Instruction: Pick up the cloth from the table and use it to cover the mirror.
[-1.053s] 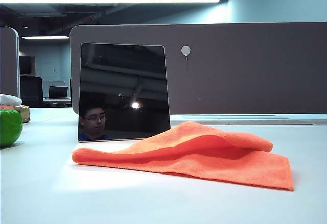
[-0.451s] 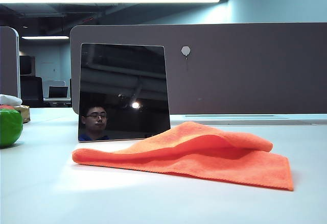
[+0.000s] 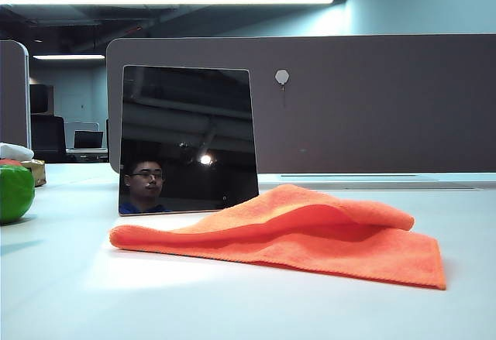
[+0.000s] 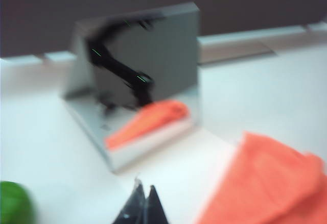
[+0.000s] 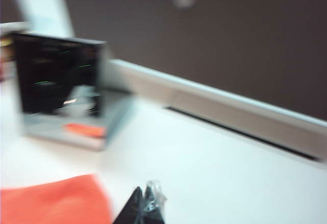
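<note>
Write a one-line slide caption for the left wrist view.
Shut left gripper above the white table, facing the upright mirror; orange cloth lies beside it, green object at the frame's corner.

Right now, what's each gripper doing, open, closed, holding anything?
Left gripper: closed, holding nothing, above the table near the mirror.
Right gripper: closed, holding nothing, beside the cloth.

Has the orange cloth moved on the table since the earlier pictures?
No. In the exterior view the cloth lies in the same place in front of the mirror, with the same folds.
</note>
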